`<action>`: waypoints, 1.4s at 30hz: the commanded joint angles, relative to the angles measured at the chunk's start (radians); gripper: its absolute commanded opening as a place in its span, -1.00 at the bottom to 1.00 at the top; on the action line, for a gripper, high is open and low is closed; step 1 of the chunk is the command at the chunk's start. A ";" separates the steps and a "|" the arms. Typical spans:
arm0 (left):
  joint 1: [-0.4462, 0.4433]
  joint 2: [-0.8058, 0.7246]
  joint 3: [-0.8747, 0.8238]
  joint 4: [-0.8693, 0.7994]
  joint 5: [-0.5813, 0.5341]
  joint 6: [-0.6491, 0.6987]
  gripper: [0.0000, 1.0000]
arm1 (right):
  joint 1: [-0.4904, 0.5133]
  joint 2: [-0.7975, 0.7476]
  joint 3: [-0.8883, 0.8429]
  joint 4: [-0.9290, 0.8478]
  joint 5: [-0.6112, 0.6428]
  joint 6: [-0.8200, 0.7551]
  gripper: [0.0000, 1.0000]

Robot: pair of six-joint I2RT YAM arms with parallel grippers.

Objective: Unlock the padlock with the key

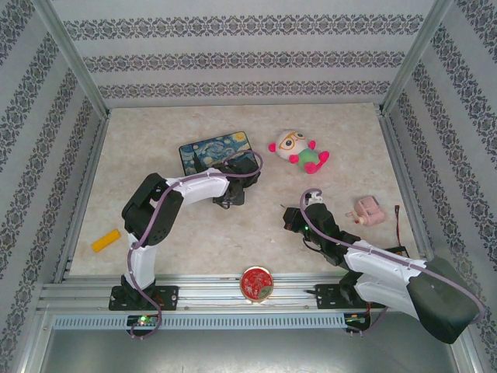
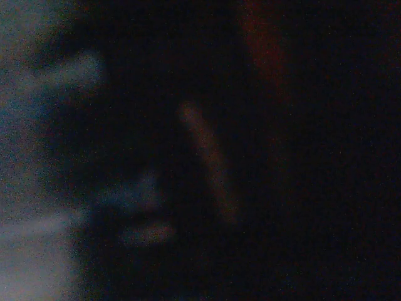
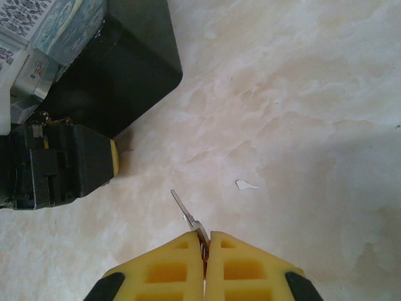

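- The key point(image 3: 186, 212) is seen pinched between the yellow fingers point(image 3: 166, 269) of the right gripper point(image 3: 203, 241). The fingers are pressed fully together, and only the key's thin silvery blade juts beyond their tips.
- The blade is carried roughly in line with the fingers. Its long axis leans left and its tip is aimed away from the gripper, towards a black block point(image 3: 62, 166) with a yellow edge at the left of the right wrist view.
- The blade is held over the pale marbled tabletop point(image 3: 301, 113). Whether the tip touches the surface cannot be told. A small white chip point(image 3: 245, 184) is seen lying on the tabletop just to the right of the blade.
- From above, the right gripper point(image 1: 292, 217) is shown right of centre on the table, well apart from the starry-night tin box point(image 1: 206, 151).
- The left gripper point(image 1: 231, 193) is seen lowered at the near right corner of the tin box. Its fingers are parted about halfway, and whether anything is held in them cannot be told.
- The padlock cannot be made out, so its place relative to either set of fingers cannot be given. The left wrist view is dark and blurred, and a dim slanted streak in it cannot be identified.
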 commanded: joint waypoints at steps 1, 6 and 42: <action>0.010 -0.006 -0.019 -0.016 -0.006 -0.030 -0.07 | -0.010 -0.001 0.011 0.003 0.005 -0.011 -1.00; 0.013 -0.016 -0.037 0.000 -0.011 -0.035 -0.05 | -0.009 -0.008 0.005 0.001 0.009 -0.010 -1.00; -0.020 -0.241 -0.288 0.388 0.264 -0.444 -0.66 | 0.032 0.247 -0.020 0.366 -0.122 -0.038 -1.00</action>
